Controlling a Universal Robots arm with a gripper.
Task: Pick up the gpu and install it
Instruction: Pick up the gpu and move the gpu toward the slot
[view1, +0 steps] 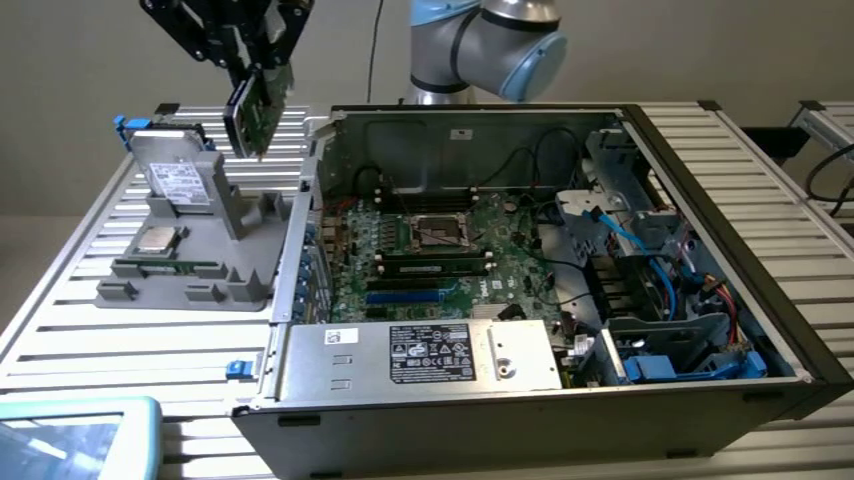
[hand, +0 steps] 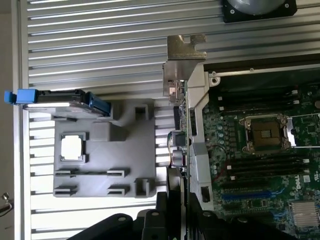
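end effector (view1: 258, 72): was clamped on gpu (view1: 254, 118) by its upper part; card hung edge-down.
gpu pos: airborne, over the gap btw grey holder (view1: 200, 290) and case (view1: 400, 150) side wall; not yet over mobo (view1: 521, 250).
risk 1: narrow pinch on a thin board, so it could swing or slip.
risk 2: silver bracket (hand: 182, 55) looked likely to snag the case rim if carried low.
risk 3: edge connector skewed vs slot would probably mean slot damage.
risk 4: upright drive (view1: 180, 175) stood near the card; a knock was poss.
materials: gpu was green PCB, black cooler, stamped bracket w/ hooked tab. Holder was matte grey plastic, blocky. Bench (view1: 80, 340) was ribbed alu slats. Case was sheet steel.
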